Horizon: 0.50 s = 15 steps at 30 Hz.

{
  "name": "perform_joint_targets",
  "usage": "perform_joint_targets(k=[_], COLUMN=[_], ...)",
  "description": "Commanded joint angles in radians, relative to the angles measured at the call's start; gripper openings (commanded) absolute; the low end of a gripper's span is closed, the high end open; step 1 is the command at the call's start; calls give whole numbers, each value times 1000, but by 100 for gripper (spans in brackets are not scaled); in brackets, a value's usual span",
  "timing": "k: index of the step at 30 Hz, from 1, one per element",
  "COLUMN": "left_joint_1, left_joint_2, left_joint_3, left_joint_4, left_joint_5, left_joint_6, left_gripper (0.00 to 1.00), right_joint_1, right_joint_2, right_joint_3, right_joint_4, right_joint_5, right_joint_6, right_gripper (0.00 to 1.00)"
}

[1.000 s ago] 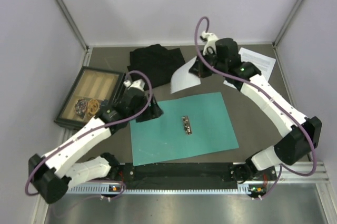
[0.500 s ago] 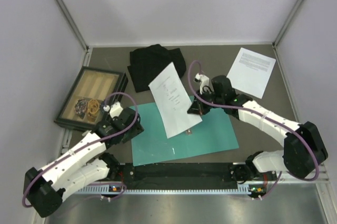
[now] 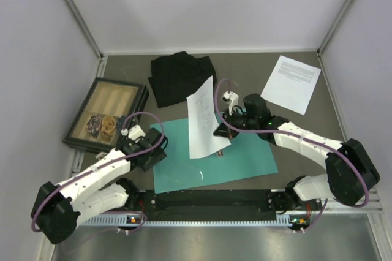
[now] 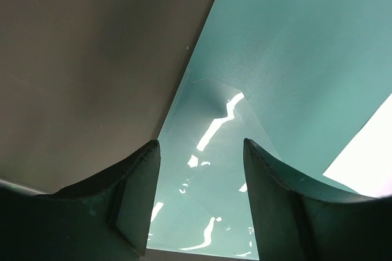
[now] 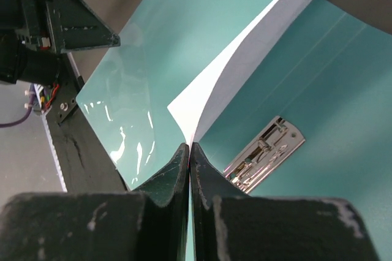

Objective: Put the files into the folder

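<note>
The teal folder (image 3: pixel 245 158) lies open on the table, its metal clip (image 5: pixel 267 151) at the spine. My right gripper (image 3: pixel 222 133) is shut on the corner of one white file (image 3: pixel 201 123), which stands curled over the folder's left half. In the right wrist view the sheet (image 5: pixel 245 65) rises from the closed fingertips (image 5: pixel 190 146). The other file (image 3: pixel 293 83) lies flat at the back right. My left gripper (image 3: pixel 154 152) hangs open over the folder's left edge. Only the folder's glossy inner pocket (image 4: pixel 208 169) shows between its fingers.
A black cloth (image 3: pixel 180 77) lies at the back, behind the folder. A dark-framed wooden tray (image 3: pixel 104 114) with small items sits at the left. The cell's walls close in the table on three sides.
My right gripper has carried the sheet from the back of the table down over the folder's middle. The left arm has drawn back toward the folder's near-left edge, its jaws a little narrower.
</note>
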Motion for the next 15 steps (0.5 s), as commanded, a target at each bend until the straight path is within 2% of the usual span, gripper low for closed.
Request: perform_joint_targets(k=[1, 15], left_joint_1=[1, 1], left_joint_2=[-35, -65], left_joint_3=[-7, -50], left_joint_4=[-25, -5], left_joint_5=[-39, -16], left_joint_6=[-31, -47], left_gripper=[61, 60], right_joint_1=[44, 126], right_joint_2=[12, 26], right_joint_3=[-12, -68], right_joint_4=[84, 221], right_joint_5=[-59, -167], right_joint_6=[-61, -115], right_gripper=[0, 0])
